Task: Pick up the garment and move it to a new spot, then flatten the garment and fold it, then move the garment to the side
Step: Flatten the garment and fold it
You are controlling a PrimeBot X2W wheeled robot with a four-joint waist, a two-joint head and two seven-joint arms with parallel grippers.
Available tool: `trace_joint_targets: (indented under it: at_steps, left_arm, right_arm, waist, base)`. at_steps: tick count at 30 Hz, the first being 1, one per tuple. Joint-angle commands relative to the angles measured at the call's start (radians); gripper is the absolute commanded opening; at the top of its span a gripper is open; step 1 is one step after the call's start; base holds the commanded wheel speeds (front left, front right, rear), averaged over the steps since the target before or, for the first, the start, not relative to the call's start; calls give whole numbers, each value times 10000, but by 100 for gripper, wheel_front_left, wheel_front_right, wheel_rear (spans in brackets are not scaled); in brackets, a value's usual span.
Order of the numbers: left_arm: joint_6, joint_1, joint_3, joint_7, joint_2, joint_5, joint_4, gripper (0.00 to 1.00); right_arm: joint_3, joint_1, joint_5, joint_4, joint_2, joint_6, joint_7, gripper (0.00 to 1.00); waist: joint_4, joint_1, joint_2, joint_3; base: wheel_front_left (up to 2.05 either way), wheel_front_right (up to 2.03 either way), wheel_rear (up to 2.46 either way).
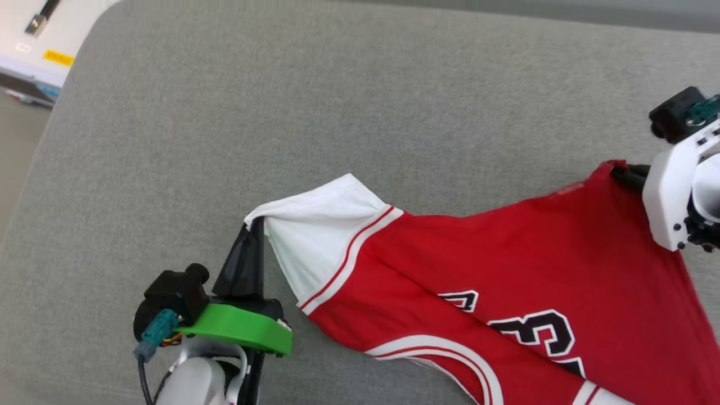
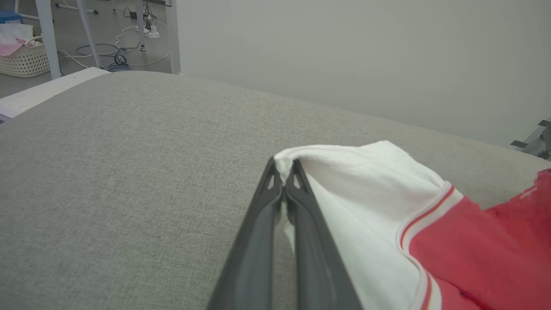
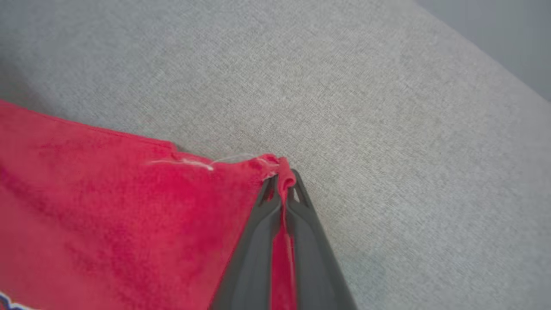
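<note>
The garment [image 1: 506, 270], a red jersey T-shirt with white sleeves and dark number lettering, lies stretched across the grey cushion [image 1: 281, 112]. My left gripper [image 1: 256, 222] is shut on the corner of a white sleeve [image 2: 366, 181], the cloth pinched between its fingertips [image 2: 283, 170]. My right gripper [image 1: 621, 171] is shut on a red hem corner at the far right, with red cloth [image 3: 129, 206] caught between its two dark fingers [image 3: 282, 181]. The shirt's lower part runs off the head view's bottom edge.
The grey cushion's rounded left edge [image 1: 50, 140] borders a white table with a yellow label [image 1: 58, 57]. In the left wrist view a pale wall [image 2: 366, 51] stands behind the cushion, and a white basket [image 2: 23, 60] and cables lie on the floor.
</note>
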State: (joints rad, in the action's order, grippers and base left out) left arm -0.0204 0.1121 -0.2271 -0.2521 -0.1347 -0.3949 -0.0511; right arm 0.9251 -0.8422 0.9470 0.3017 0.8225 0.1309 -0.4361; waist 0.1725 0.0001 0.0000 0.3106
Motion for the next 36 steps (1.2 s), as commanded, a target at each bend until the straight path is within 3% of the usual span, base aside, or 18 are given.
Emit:
trace_joint_targets:
  at_steps: [1, 10, 21, 26, 36]
  left_arm:
    - [74, 80, 74, 72, -152, 103, 105, 0]
    - [276, 1379, 404, 873, -1078, 214, 970, 0]
    - [803, 5455, 550, 2047, -1955, 428, 1209, 0]
    - [950, 7688, 505, 2406, -2062, 521, 818, 0]
    - [1164, 12357, 136, 2624, -1728, 752, -1119, 0]
  right_arm:
    - [-71, 73, 107, -99, 166, -2, 239, 0]
    - [-919, -18, 350, -651, 423, -2, 1509, 0]
    - [-2289, -1083, -117, -1254, 229, -2, 2150, 0]
    - [-3032, -2255, -526, -995, -241, -2, 2240, 0]
    - [-3853, -5327, -1828, 330, -1051, -2, 2310, 0]
  waist:
    - [-656, -1, 0, -845]
    - [-1395, -1, 0, -1546]
    - [-1917, -1, 0, -1123]
    - [-2106, -1, 0, -420]
    - [-2020, -1, 0, 1532]
  base:
    - [0, 0, 0]
    - [0, 0, 0]
    - [0, 0, 0]
    - [0, 0, 0]
    - [0, 0, 0]
